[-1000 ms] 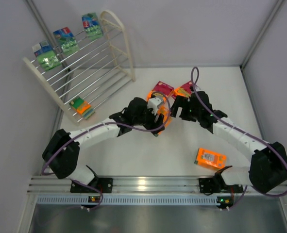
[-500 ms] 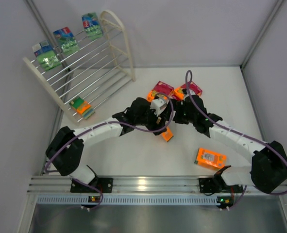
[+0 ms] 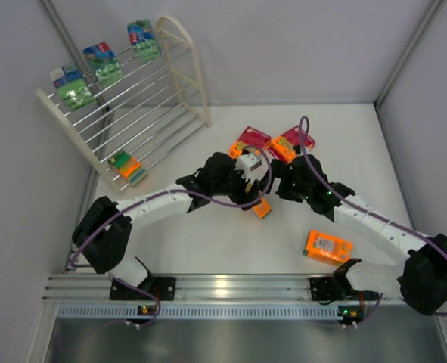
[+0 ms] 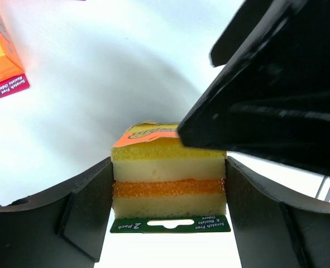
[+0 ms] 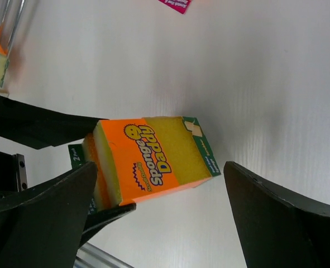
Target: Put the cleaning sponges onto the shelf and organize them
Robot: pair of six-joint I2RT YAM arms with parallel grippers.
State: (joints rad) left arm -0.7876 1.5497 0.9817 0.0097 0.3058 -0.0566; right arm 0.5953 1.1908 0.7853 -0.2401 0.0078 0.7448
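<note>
Our left gripper (image 4: 168, 187): open around the orange sponge pack (image 4: 168, 167) | our right gripper (image 5: 159, 167): wide open, holds nothing | shelf (image 3: 72, 138): at ten o'clock

On our white table (image 3: 208, 246) we see the shelf (image 3: 144, 113), holding four sponge packs (image 3: 106, 66), and three loose orange packs (image 3: 327, 246).

Bright, even light falls from above, and the white counter (image 3: 208, 242) nearly washes out in the left wrist view. Shadows beneath the arms are soft and faint. A patch of glare sits on the ribbed rail (image 3: 223, 286) at the near edge. In both wrist views the orange sponge pack (image 4: 168, 177) is sharp, while the dark end effector fingers (image 4: 86, 212) close to the lens look soft-edged.
</note>
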